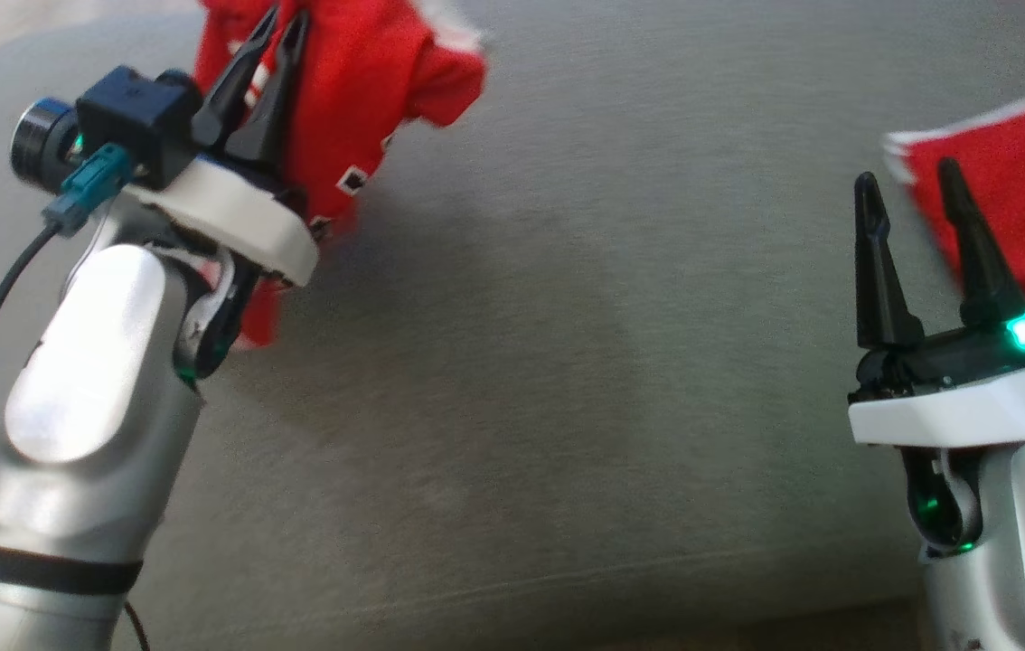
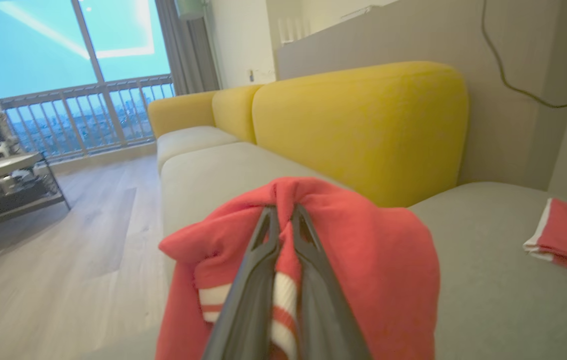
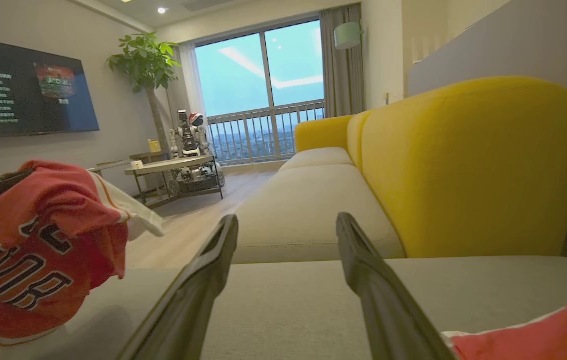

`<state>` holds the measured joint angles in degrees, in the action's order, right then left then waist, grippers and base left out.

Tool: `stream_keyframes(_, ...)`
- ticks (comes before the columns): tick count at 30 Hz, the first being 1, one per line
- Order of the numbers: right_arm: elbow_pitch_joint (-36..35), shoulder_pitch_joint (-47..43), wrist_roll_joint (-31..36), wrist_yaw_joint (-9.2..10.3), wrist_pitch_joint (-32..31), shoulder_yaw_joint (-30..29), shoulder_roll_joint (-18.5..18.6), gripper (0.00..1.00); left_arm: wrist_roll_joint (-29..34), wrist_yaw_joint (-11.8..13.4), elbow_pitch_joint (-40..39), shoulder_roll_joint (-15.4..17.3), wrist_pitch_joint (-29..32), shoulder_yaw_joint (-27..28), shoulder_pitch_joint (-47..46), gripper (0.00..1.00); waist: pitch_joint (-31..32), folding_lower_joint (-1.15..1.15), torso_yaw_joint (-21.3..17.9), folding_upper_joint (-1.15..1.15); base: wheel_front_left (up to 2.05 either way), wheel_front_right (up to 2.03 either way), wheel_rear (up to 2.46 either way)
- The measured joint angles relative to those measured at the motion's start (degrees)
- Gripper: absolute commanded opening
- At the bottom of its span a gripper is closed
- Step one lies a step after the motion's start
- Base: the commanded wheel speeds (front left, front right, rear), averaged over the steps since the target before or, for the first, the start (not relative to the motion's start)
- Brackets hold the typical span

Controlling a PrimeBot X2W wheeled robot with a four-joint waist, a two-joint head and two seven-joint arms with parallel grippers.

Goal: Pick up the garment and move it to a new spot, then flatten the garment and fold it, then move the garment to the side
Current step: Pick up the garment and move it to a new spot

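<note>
I have the left gripper (image 1: pixel 285 20) pinched shut on a bunched fold of the red garment (image 1: pixel 368 81), so it hangs clear of the grey sofa seat (image 1: pixel 567 344) for carrying. The right gripper (image 1: pixel 906 176) waits wide open and empty beside another red cloth (image 1: pixel 1019 199).

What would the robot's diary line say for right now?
step: pick up | left tool: shut on red jersey, hanging over grey sofa seat | right tool: open, empty, near folded red garment
</note>
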<state>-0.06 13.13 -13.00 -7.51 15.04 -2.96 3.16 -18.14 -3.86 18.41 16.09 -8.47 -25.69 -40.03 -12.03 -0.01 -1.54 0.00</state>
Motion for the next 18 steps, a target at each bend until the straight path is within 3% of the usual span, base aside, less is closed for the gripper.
stream_keyframes(9,-0.55,-0.75,-3.58,0.0,0.0,2.33,-0.12,1.0,-0.09,1.88,-4.83,-1.63,5.04,-2.33,-0.07,0.0,0.81,0.0,-12.5,0.0,0.0,0.0,0.0)
stream_keyframes(18,-1.1,-0.71,-6.81,0.0,0.0,4.57,-0.13,1.0,0.6,1.32,9.94,-6.51,3.27,-6.25,-2.39,0.0,-4.03,0.02,-20.87,0.0,0.0,0.0,0.0)
